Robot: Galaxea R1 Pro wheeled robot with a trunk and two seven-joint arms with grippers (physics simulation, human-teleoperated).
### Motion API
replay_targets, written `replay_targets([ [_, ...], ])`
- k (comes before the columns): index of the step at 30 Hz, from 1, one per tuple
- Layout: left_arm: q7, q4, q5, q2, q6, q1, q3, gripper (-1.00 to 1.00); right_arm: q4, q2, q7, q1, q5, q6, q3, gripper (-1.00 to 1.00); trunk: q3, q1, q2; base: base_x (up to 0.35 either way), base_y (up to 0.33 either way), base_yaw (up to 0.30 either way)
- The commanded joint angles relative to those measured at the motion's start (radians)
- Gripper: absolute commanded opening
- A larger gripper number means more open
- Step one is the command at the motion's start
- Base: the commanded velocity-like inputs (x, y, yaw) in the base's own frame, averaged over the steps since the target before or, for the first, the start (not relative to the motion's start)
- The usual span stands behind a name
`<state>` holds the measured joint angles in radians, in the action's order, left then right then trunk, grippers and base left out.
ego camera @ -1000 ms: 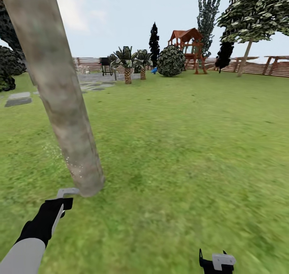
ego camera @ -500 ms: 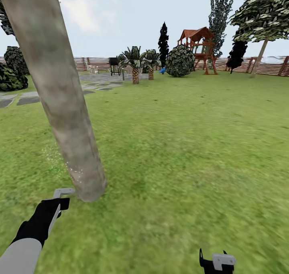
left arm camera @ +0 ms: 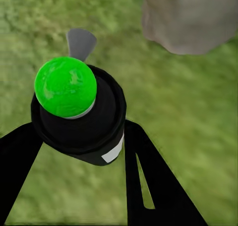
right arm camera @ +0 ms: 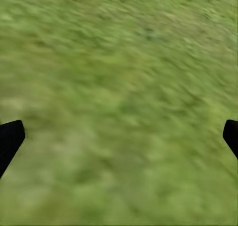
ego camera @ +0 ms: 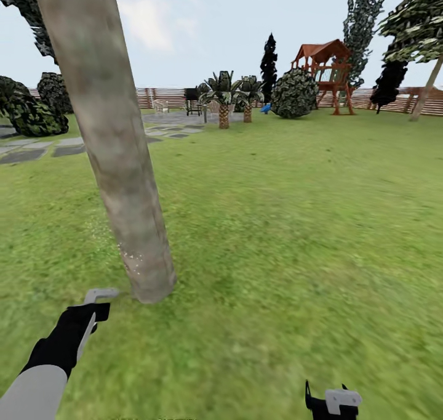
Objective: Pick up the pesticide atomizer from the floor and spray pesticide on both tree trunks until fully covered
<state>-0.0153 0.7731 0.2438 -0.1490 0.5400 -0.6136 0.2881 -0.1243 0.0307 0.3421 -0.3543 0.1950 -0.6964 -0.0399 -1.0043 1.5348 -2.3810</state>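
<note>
Gripping the pesticide atomizer (left arm camera: pixel 79 114), the left gripper (left arm camera: pixel 74 151) has both fingers closed against its black body; the wrist view reveals a green cap and grey nozzle, detail the head view lacks. From the left gripper (ego camera: pixel 83 321), the tree trunk (ego camera: pixel 117 155) stands just beyond at about 1 o'clock, its long axis near upright, leaning slightly toward 11. White specks dot its base. The right gripper (right arm camera: pixel 119 136), spread wide and empty, hangs over the lawn (ego camera: pixel 295 223), farther from the trunk.
</note>
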Motion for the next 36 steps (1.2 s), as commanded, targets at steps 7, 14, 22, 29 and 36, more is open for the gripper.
replay_targets([
  [7, 0.0, 0.0, 0.002, 0.0, 0.0, 0.0, -0.001, -1.0, 0.0, 0.0, 0.0, 0.0, 0.0, 0.0, 0.0, 1.0, 0.0, 0.0, 0.0, 0.0, -0.257, 0.105],
  [14, 0.0, 0.0, 0.003, 0.0, 0.0, 0.0, -0.001, -1.0, 0.0, 0.0, 0.0, 0.0, 0.001, 0.0, 0.0, 1.0, 0.0, 0.0, 0.0, 0.0, -0.268, 0.001],
  [22, 0.0, 0.0, 0.003, 0.0, 0.0, 0.0, -0.001, -1.0, 0.0, 0.0, 0.0, 0.0, 0.001, 0.0, 0.0, 1.0, 0.0, 0.0, 0.0, 0.0, -0.269, 0.0],
  [29, 0.0, 0.0, 0.003, 0.0, 0.0, 0.0, -0.001, -1.0, 0.0, 0.0, 0.0, 0.0, 0.001, 0.0, 0.0, 1.0, 0.0, 0.0, 0.0, 0.0, -0.27, 0.018],
  [36, 0.0, 0.0, 0.003, 0.0, 0.0, 0.0, 0.001, -1.0, 0.0, -0.001, 0.0, 0.0, 0.001, 0.0, 0.0, 1.0, 0.0, 0.0, 0.0, 0.001, -0.27, 0.233],
])
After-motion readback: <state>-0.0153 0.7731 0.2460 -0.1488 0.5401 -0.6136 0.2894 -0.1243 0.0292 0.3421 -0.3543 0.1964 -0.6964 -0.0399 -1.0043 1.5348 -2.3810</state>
